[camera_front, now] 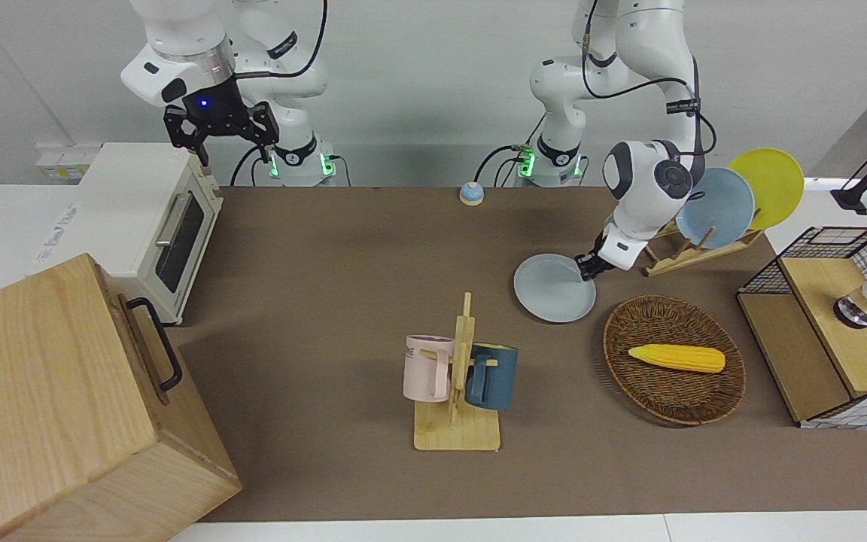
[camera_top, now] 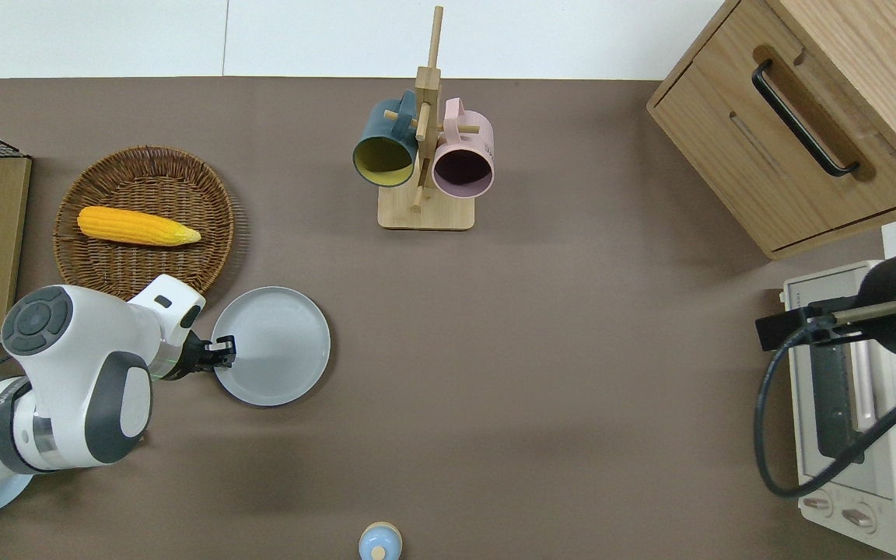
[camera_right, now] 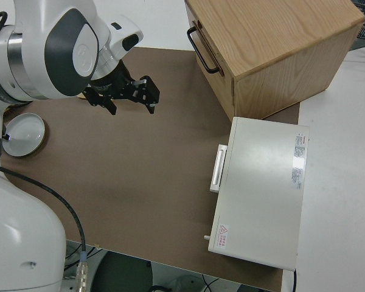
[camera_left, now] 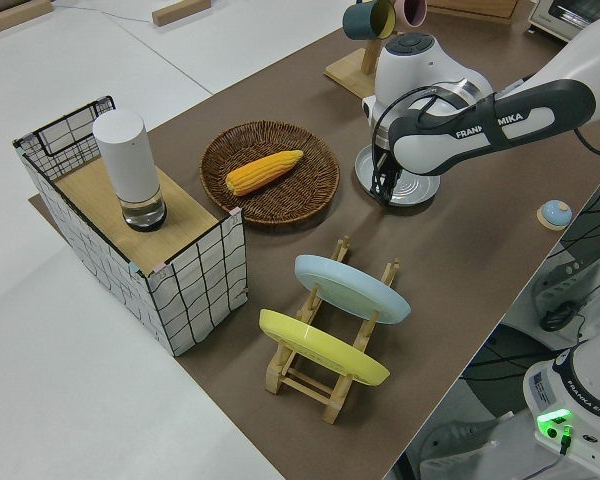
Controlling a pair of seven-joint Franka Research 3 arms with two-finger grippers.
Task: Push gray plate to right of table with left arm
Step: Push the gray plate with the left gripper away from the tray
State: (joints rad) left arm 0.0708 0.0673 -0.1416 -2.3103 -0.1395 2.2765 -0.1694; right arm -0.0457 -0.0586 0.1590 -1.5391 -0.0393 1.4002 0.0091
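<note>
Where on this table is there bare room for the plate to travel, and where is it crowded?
Bare table runs from the gray plate toward the toaster oven, between the mug stand and the small bell. It is crowded at the left arm's end: wicker basket, plate rack and left gripper at the plate's rim.

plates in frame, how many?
3. A gray plate lies flat on the table beside the basket, the left pincer at its rim. A blue plate and a yellow plate stand in the rack.

A robotics lab: two bench-mounted arms behind a table of kitchen props.
</note>
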